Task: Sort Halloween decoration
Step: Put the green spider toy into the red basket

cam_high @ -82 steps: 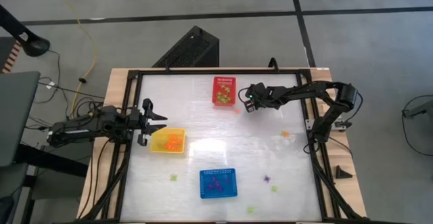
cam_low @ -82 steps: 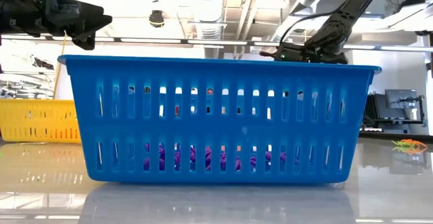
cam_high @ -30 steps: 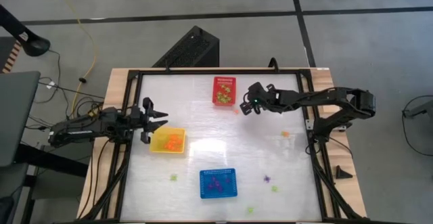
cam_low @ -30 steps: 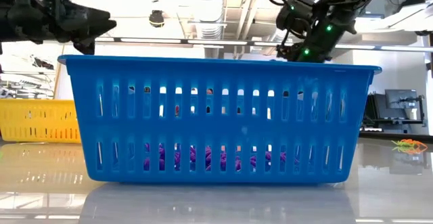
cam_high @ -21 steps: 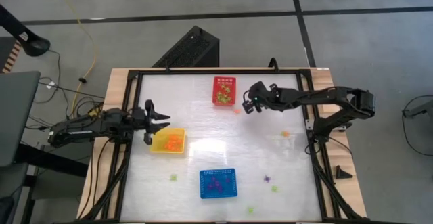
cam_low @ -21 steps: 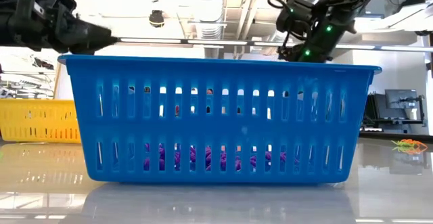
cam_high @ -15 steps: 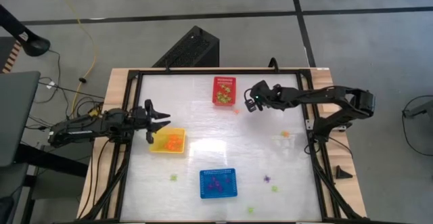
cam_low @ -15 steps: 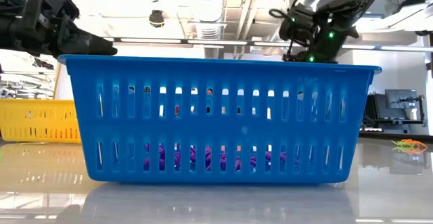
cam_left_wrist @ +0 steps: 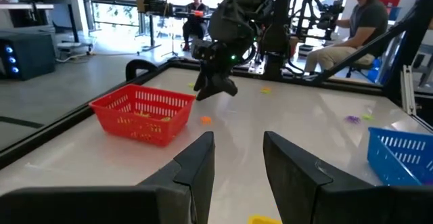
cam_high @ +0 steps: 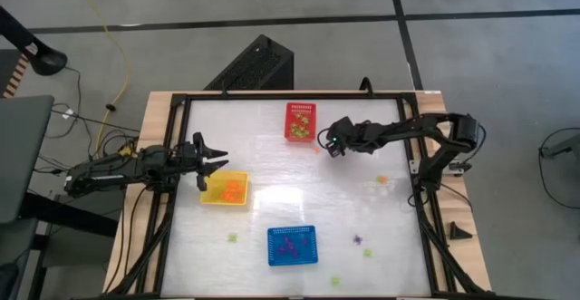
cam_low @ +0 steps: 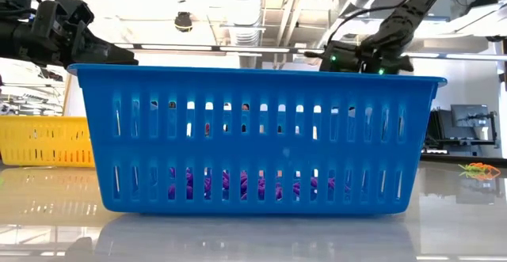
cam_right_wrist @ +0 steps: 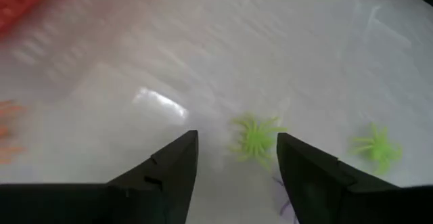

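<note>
- Table [cam_high: 299, 191]: a glossy white top in a black frame is carrying three perforated plastic baskets and scattered trinkets.
- Left arm [cam_high: 118, 169]: it is lying stretched low from the table's left edge, its gripper [cam_high: 216, 164] hovering at the yellow basket's [cam_high: 224, 189] far left corner with the two dark fingers [cam_left_wrist: 196, 166] standing apart and empty.
- Right arm [cam_high: 417, 132]: it is reaching in from the right edge, its gripper [cam_high: 332, 146] hanging just right of the red basket [cam_high: 300, 121], fingers spread with nothing between them.
- Blue basket [cam_high: 292, 246]: it is sitting near the front edge, holding purple pieces.
- Decorations: tiny spider-shaped plastic trinkets are lying loose, a light green pair [cam_right_wrist: 257, 137] on the white surface in the right wrist view, an orange one [cam_high: 382, 179] toward the right side, a purple one [cam_high: 358, 240] right of the blue basket; orange ones are filling the yellow basket.
</note>
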You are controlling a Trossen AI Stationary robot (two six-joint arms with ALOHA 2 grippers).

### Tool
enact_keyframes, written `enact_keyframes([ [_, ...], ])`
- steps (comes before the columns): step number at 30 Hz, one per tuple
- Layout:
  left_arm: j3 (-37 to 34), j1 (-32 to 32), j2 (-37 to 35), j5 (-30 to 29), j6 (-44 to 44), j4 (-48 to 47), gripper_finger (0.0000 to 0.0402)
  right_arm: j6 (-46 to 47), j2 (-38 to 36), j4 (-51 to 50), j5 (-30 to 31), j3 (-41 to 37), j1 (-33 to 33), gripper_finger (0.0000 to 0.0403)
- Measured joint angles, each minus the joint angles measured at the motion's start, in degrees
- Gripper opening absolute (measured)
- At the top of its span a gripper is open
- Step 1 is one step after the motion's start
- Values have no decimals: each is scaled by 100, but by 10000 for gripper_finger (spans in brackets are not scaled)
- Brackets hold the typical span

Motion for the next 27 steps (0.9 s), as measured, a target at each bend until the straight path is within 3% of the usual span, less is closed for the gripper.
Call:
enact_keyframes([
  [8,0,0,0,3,0,-2,116,115,181,37,109,11,-22,205],
  [22,-4,-2,0,4,0,-2,116,93,142,-292,120,50,-247,20],
  [27,-4,0,0,4,0,-2,116,91,142,-460,109,287,-181,26],
])
